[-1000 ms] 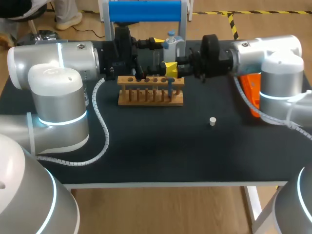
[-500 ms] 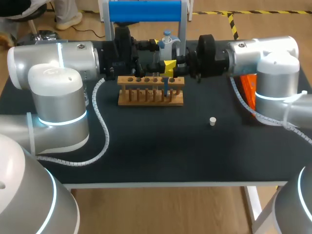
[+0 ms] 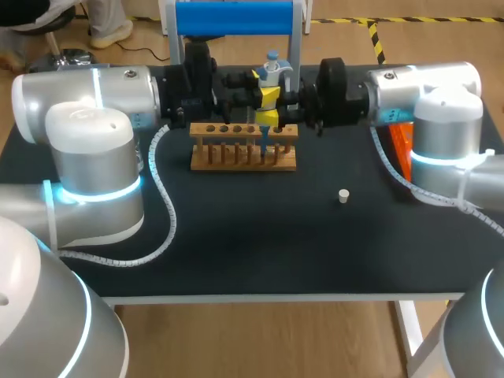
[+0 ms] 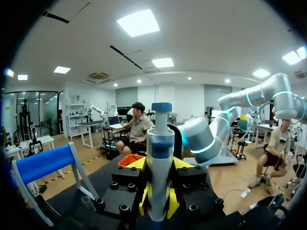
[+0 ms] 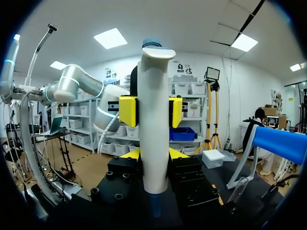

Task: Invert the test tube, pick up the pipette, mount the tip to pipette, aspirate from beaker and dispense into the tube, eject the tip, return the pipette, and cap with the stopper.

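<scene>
A white pipette (image 3: pixel 272 68) with a blue cap stands upright above the wooden tube rack (image 3: pixel 236 157), its blue tip (image 3: pixel 263 135) pointing down at the rack's right holes. My right gripper (image 3: pixel 268 119) is shut on its lower body. My left gripper (image 3: pixel 265 95) meets it from the other side, with both yellow fingers pressed on the body just above. In the right wrist view the pipette (image 5: pixel 154 124) fills the gap of my right gripper (image 5: pixel 153 155), the left gripper (image 5: pixel 152 111) higher up. In the left wrist view the pipette (image 4: pixel 159 158) sits in my left gripper (image 4: pixel 159 165).
A small white stopper (image 3: pixel 343 195) lies on the black table to the right of the rack. An orange box (image 3: pixel 400 146) sits under my right arm. A blue-topped stand (image 3: pixel 234 17) rises at the table's back edge, just behind the pipette.
My right arm barely moved, keeping the pipette over the rack. My left gripper, open a second ago, has closed onto the pipette's upper body.
</scene>
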`<state>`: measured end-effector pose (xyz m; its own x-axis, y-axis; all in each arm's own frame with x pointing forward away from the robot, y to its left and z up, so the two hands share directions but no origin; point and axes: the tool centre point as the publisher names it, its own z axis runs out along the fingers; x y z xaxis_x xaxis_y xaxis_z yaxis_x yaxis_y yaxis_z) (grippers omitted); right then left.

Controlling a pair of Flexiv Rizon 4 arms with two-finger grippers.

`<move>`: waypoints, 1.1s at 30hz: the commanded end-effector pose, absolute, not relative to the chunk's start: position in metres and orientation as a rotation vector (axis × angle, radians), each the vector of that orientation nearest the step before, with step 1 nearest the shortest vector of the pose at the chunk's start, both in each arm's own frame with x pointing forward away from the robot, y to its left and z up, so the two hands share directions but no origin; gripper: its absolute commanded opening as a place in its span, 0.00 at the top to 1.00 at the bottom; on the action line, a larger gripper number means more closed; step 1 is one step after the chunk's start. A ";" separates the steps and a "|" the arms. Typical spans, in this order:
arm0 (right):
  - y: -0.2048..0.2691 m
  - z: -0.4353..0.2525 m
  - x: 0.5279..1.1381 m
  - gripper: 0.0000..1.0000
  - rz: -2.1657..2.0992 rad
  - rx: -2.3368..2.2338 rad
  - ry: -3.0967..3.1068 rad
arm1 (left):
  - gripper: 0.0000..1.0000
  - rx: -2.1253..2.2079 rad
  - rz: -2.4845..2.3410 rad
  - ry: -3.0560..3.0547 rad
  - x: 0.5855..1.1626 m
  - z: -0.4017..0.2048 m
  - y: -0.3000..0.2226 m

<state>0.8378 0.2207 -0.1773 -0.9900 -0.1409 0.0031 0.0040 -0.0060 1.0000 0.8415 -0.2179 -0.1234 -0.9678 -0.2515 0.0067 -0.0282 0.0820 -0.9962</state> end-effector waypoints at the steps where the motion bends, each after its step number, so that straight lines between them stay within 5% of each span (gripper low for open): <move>1: 0.220 -0.176 0.840 0.63 -2.156 0.153 -2.144 | 1.00 -0.287 -2.005 2.176 0.838 -0.125 -0.220; 2: 0.218 -0.176 0.840 0.15 -2.156 0.159 -2.148 | 1.00 -0.287 -2.005 2.176 0.838 -0.125 -0.220; 3: 0.215 -0.175 0.840 0.00 -2.154 0.168 -2.148 | 1.00 -0.287 -2.005 2.176 0.838 -0.125 -0.220; 18: 0.128 -0.176 0.871 0.00 -2.098 0.207 -2.188 | 1.00 -0.287 -2.005 2.176 0.838 -0.125 -0.220; 33: 0.089 -0.170 0.970 0.00 -2.106 0.051 -2.332 | 1.00 -0.287 -2.005 2.176 0.838 -0.125 -0.220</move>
